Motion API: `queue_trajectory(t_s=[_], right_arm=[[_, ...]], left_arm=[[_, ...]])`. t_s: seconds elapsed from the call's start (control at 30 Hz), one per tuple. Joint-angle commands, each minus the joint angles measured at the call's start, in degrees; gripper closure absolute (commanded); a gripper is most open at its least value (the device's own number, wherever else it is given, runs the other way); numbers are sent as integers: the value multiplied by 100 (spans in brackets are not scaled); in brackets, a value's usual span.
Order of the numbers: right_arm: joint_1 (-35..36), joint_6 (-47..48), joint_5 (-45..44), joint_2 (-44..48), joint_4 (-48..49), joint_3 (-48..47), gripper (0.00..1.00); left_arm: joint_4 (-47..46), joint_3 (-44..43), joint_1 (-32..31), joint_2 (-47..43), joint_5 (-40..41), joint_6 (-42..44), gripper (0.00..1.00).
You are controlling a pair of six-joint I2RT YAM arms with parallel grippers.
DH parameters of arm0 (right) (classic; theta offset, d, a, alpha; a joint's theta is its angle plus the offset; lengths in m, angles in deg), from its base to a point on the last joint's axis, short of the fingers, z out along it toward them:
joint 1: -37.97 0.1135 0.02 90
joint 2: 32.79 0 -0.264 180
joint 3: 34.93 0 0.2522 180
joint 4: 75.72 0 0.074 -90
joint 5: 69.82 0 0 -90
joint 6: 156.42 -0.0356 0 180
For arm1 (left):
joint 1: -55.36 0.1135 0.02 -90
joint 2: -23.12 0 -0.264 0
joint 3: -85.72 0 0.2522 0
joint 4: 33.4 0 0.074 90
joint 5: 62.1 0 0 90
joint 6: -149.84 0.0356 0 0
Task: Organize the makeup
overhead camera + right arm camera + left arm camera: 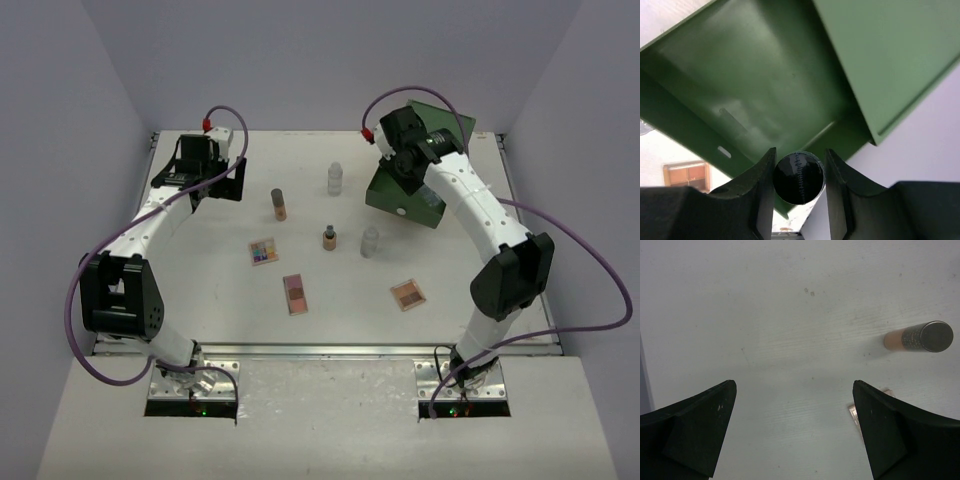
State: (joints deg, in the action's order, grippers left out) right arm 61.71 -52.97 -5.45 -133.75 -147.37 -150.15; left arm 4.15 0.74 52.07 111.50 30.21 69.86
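My right gripper is shut on a round dark-capped tube and holds it above the open green drawer. In the top view the right gripper is over that drawer. My left gripper is open and empty over bare table at the far left. On the table are a tan tube, which also shows in the left wrist view, a shorter tan tube, two clear bottles, a multicolour palette and two pink-brown palettes.
The green box stands at the back right behind the drawer. A palette corner shows beside my left gripper's right finger. One pink-brown palette shows at the lower left of the right wrist view. The table's walls close in the back and sides.
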Motion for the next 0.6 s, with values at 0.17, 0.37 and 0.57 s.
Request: queue_trajectory(t_s=[0.17,0.37,0.57], right_arm=[[16,158,-10,-247,66,-184,47],[16,168,77,-131,190,-367,31],[16,-71,235,152,249,-607,31]], left_arm=[[-76,38,13,-198,-11,-35,0],[-76,-33,13,-135,-93,-37,0],[-76,-410,-117,-12,-547,-4,2]])
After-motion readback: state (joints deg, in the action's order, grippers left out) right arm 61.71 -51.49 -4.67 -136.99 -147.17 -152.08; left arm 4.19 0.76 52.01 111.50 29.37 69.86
